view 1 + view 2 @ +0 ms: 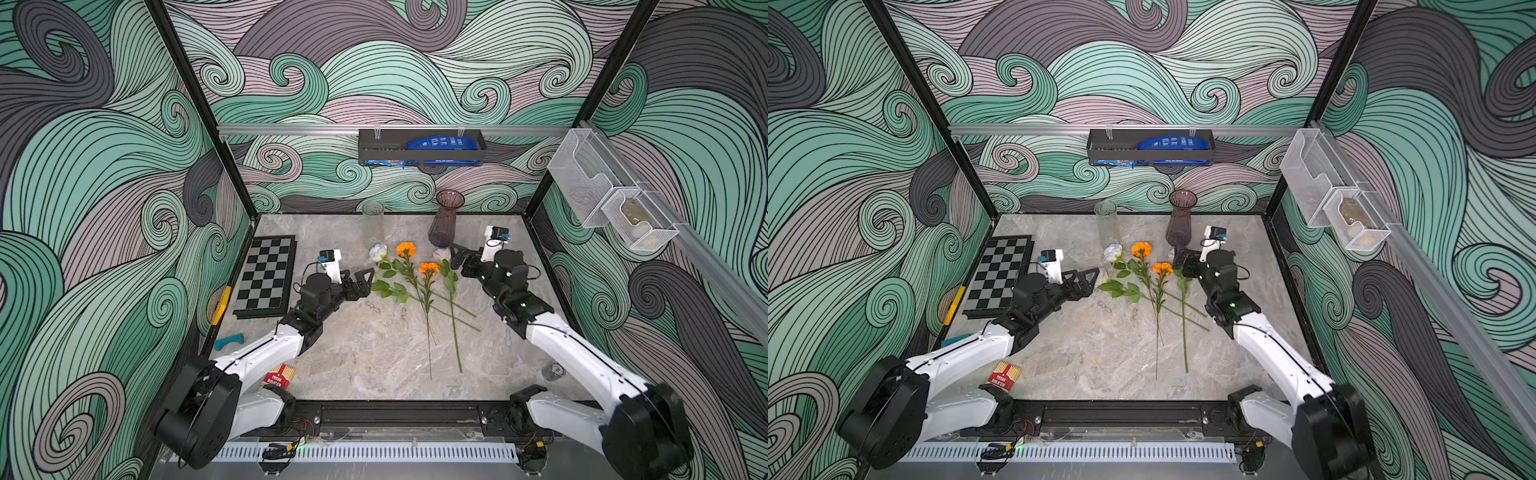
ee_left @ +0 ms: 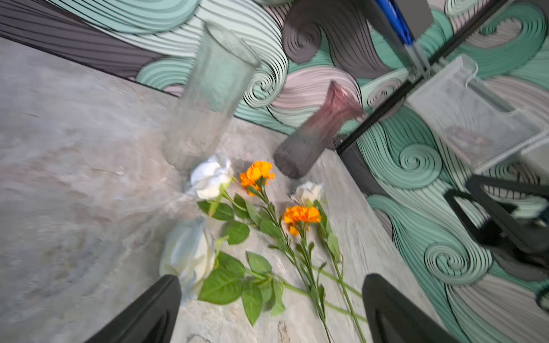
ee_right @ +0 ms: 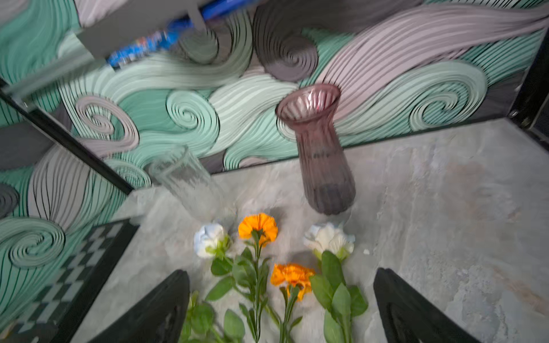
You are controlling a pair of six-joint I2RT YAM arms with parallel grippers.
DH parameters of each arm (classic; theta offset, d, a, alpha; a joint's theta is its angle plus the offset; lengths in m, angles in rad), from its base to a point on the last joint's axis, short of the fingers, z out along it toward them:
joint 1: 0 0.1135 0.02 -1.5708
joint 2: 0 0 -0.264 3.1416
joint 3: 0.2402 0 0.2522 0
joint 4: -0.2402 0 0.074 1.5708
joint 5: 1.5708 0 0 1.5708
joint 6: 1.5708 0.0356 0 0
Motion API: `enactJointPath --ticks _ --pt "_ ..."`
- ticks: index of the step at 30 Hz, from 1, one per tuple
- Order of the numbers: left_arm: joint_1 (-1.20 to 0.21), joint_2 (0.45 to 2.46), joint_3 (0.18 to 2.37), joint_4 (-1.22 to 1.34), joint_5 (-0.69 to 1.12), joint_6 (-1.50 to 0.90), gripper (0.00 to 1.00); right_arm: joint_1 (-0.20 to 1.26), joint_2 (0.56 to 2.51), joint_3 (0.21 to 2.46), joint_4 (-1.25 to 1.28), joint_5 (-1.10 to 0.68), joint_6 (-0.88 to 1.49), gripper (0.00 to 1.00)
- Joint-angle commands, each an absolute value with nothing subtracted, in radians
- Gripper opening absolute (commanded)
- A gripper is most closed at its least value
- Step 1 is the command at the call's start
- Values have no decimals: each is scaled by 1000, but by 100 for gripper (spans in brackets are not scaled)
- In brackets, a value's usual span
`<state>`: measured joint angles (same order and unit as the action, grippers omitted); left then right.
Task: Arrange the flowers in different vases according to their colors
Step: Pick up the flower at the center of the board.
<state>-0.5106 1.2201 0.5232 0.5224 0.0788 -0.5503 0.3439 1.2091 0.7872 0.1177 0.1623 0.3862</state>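
Flowers [image 1: 428,268] lying loose, none sorted yet.
Left jaws and right jaws stand open, holding nothing. The blooms lie on the surface [image 1: 374,353] between them, heads toward the clear vase [image 1: 372,224] and purple vase [image 1: 444,220], stems running back toward the robot; the right jaws are well above the table.

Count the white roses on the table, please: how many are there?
3 white roses: one at the foot of the clear vase, one near the purple vase, one just before the left jaws, hidden in both top views.
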Motion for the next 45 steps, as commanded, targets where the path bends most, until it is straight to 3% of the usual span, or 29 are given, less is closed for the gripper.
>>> enactJointPath --ticks 1,7,12,15,18,20,29,36,40,45 --pt "-561 1227 624 431 15 -456 99 353 1352 856 -123 56 341 100" --pt "-561 1137 593 261 -335 -629 98 365 1494 990 -223 43 346 99" --pt "-546 1092 420 514 -212 -719 99 431 1612 1125 -234 -32 245 67" --pt "-546 1114 438 454 -271 -773 99 450 1737 1256 -284 -11 216 51" --pt "-542 1103 428 392 -418 -875 99 466 1867 1372 -328 29 229 46" --pt "-533 1089 415 387 -425 -883 99 485 1934 1426 -336 66 249 45" --pt "-528 1158 405 491 -277 -863 99 511 2095 1565 -353 213 237 43" --pt "-525 1290 515 516 71 -737 99 510 2201 1625 -375 233 225 42" --pt "-526 1331 482 688 278 -709 99 510 2229 1635 -381 232 231 41" --pt "-526 1367 480 766 373 -715 99 510 2247 1646 -382 226 233 37"
